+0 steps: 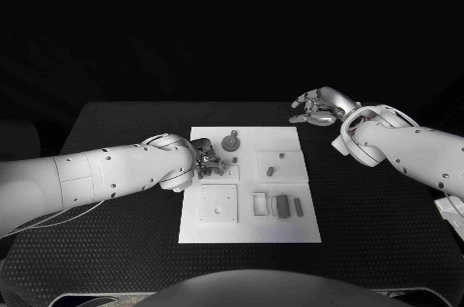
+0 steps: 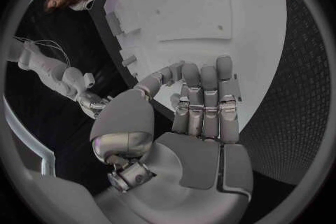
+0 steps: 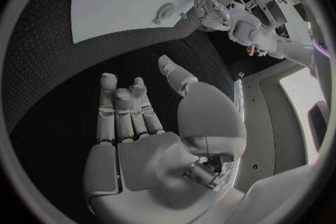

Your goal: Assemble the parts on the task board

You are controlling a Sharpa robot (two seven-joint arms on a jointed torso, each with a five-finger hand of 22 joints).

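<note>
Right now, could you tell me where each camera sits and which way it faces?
Head view: on the robot's head, looking down at the task board; both arms enter.
Left wrist view: behind the left hand, facing the board.
Right wrist view: behind the right hand, facing table and board.
All three share the board; both wrist views show the other hand.

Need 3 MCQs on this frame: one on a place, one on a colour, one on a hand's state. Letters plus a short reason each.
1. Where is the left hand?
A. over the task board's left edge
B. off the table's far right corner
C. at the board's near edge

2. What colour is the task board?
A. white
B. red
C. green

3. How is the right hand?
A. holding a part
B. open, holding nothing
C. pressing on the board

Key: 1 A, the head view shows it at the board's left side. 2 A, the plate is white on the black table. 3 B, the right wrist view shows bare palm and fingers apart above the table.
</note>
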